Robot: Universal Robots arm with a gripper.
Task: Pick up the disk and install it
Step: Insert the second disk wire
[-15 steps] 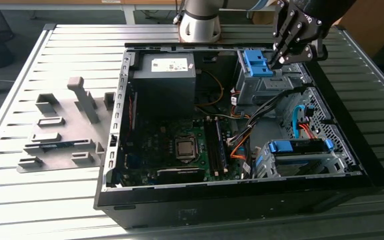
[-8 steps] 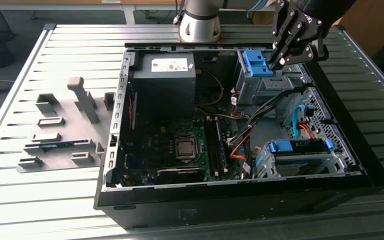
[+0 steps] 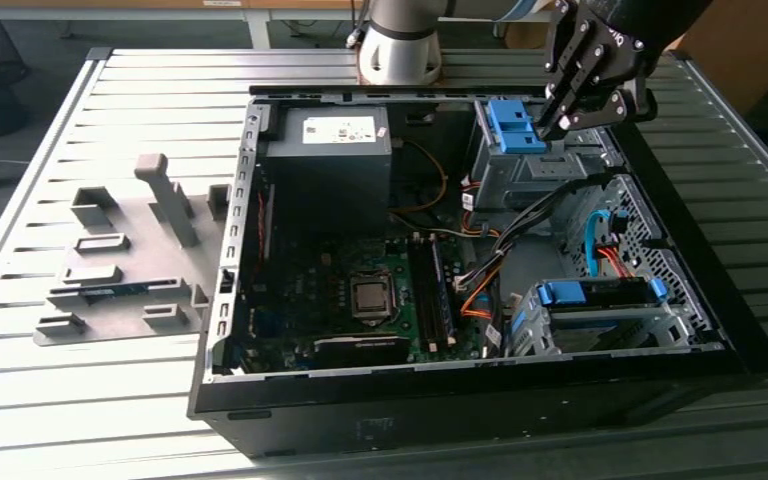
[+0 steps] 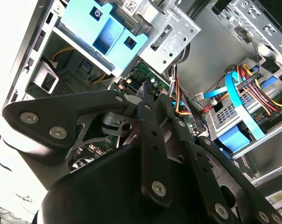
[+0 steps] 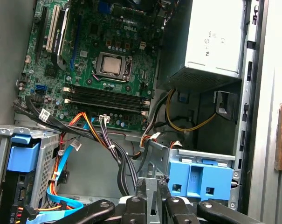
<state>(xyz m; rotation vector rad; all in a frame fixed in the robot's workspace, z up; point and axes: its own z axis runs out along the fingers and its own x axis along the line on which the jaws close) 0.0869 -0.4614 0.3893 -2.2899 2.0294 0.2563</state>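
A slatted grey worktop [image 3: 37, 390] carries an open computer case [image 3: 464, 390] and, on the exterior view's left, a grey fixture [image 3: 131, 270] with several slots. The disk [image 3: 515, 128], seen by its blue carrier, sits in the metal cage [image 3: 524, 175] at the case's far right corner, and the pincer [image 3: 564, 115] hangs just beside it. Whether its fingers are parted or gripping the carrier cannot be told. Judging from this, the pick-up is done and the disk is at or in its bay; whether it is fully seated is unclear. Two blue carriers show in the case: this one and a second [image 3: 598, 292] in the near right cage. One power supply [image 3: 328, 150] and one motherboard [image 3: 357, 290] fill the rest.
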